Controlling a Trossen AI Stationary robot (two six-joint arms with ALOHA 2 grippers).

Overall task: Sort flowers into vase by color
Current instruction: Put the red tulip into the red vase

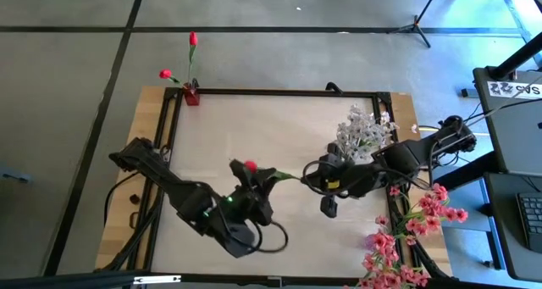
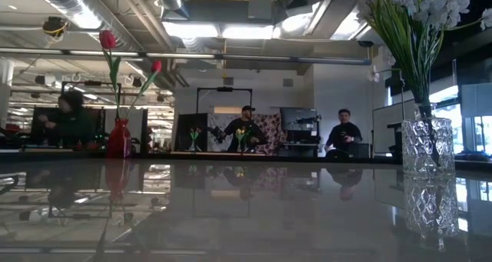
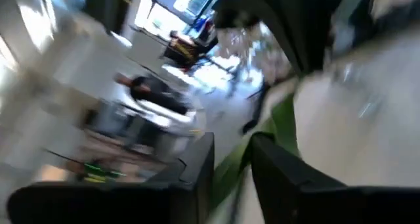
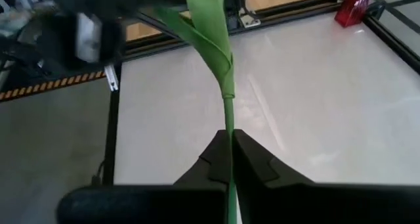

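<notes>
Mid-table, toward the front edge, the right gripper [image 1: 312, 177] clenches one red flower [image 1: 250, 165] by its stem, the left gripper already opening around it: a handover, judging by this. Red vase [image 1: 192, 95] waits at the far-left corner.

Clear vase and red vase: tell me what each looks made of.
Clear vase: likely cut glass or clear plastic, judging by its faceted, see-through wall.
Red vase: glossy, opaque red with highlights; glass or glazed ceramic, can't tell which.
</notes>
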